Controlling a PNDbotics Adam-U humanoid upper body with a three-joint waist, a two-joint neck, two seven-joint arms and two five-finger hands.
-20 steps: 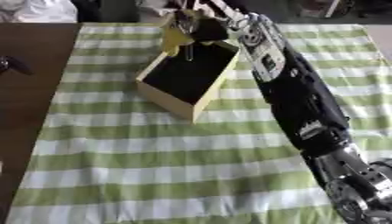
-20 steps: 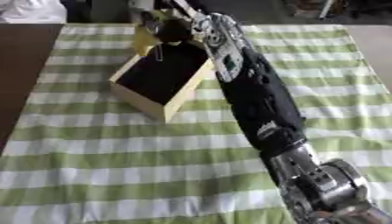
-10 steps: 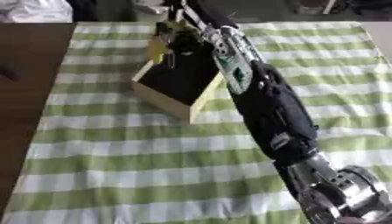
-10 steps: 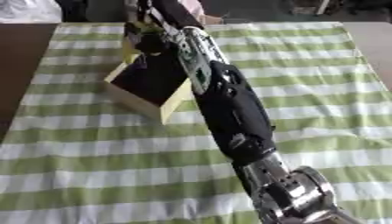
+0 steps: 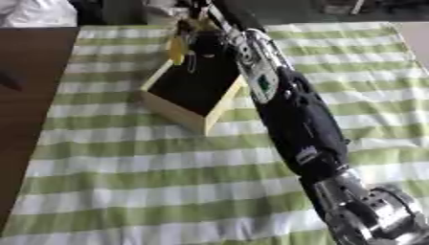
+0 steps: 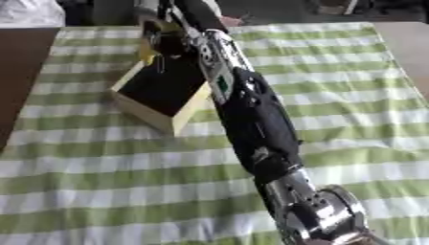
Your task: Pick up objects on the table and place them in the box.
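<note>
Green-and-white striped tablecloth (image 5: 126, 182) covers most of table, lies flat, stripes run across. Bare dark brown table surface (image 5: 25, 95) shows along left side. White bundle (image 5: 38, 12), crumpled, at far left corner. Dark blurred shape at left edge, unidentifiable.

The right arm stretches far forward, its hand (image 5: 204, 36) blurred

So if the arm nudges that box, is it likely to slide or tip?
Probably slide. The box looks like a light, thin-walled tray, open-topped and low, sitting flat on the striped cloth. Tipping seems unlikely given its wide base, though the cloth may bunch under it.
</note>
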